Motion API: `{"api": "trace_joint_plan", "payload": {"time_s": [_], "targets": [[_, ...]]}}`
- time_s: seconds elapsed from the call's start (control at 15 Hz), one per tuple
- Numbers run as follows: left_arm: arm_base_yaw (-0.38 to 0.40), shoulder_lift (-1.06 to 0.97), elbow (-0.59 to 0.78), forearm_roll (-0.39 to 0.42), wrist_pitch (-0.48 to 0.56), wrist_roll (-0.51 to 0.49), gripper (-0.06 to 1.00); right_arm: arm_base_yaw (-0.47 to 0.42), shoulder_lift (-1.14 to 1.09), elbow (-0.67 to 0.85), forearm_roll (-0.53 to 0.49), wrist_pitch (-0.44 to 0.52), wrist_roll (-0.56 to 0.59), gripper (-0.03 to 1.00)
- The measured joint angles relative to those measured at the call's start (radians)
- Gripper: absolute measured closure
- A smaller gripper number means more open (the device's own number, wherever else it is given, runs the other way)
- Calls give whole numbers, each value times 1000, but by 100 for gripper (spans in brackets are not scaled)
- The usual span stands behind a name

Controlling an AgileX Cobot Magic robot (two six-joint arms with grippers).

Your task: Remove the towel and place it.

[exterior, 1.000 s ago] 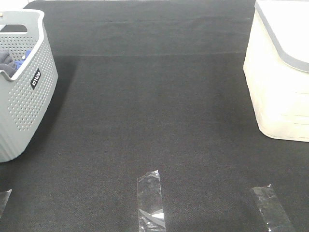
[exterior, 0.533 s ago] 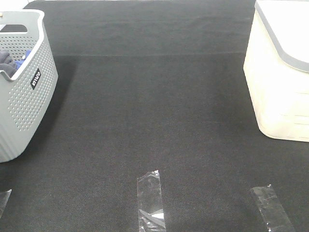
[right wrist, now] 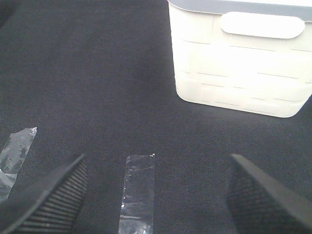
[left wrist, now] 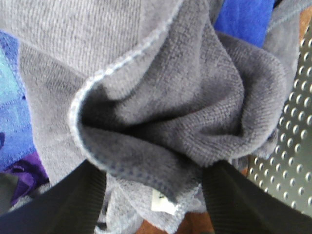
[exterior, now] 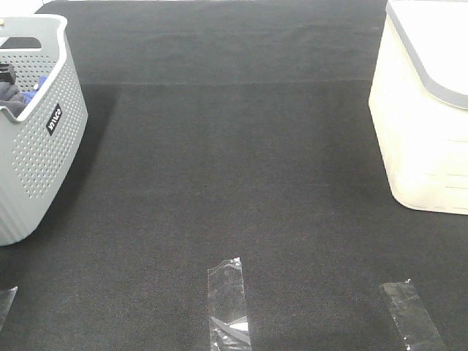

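Left claw [left wrist: 153, 178] is spread, straddling a bunched towel [left wrist: 161, 97] fold right under it in the basket [left wrist: 292, 146]. It's too crumpled to tell the long axis. Right claw [right wrist: 158, 165] gapes empty over the mat [right wrist: 97, 73], so left's nearer.

A black, finely woven mat covers the desk [exterior: 234, 161], with a faint crease running across its far part. At nine o'clock stands a grey perforated basket [exterior: 40, 168], at three o'clock a cream bin [exterior: 417, 146]. Clear tape strips lie at six [exterior: 228, 303], five [exterior: 411, 314] and seven o'clock [exterior: 4, 301].
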Motion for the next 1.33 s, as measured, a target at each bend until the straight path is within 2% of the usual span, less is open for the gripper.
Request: {"api": "trace_joint_plan", "payload": {"time_s": [0.2, 0.4, 0.47, 0.6, 0.73, 1.0, 1.13, 1.33], "targets": [[0, 0, 0, 2, -50, -10, 42, 0, 0, 0, 0, 0, 0, 24], [0, 0, 0, 21, -73, -17, 83, 0, 0, 0, 0, 0, 0, 24], [0, 0, 0, 45, -73, -17, 91, 0, 0, 0, 0, 0, 0, 24], [0, -4, 0, 83, -67, -17, 93, 0, 0, 0, 0, 0, 0, 24], [0, -45, 0, 83, -63, -14, 93, 0, 0, 0, 0, 0, 1, 24], [0, -227, 0, 101, -78, 12, 93, 0, 0, 0, 0, 0, 1, 24], [0, -273, 0, 100, -104, 12, 93, 0, 0, 0, 0, 0, 1, 24], [0, -364, 0, 47, -202, 13, 93, 0, 0, 0, 0, 0, 1, 24]]}}
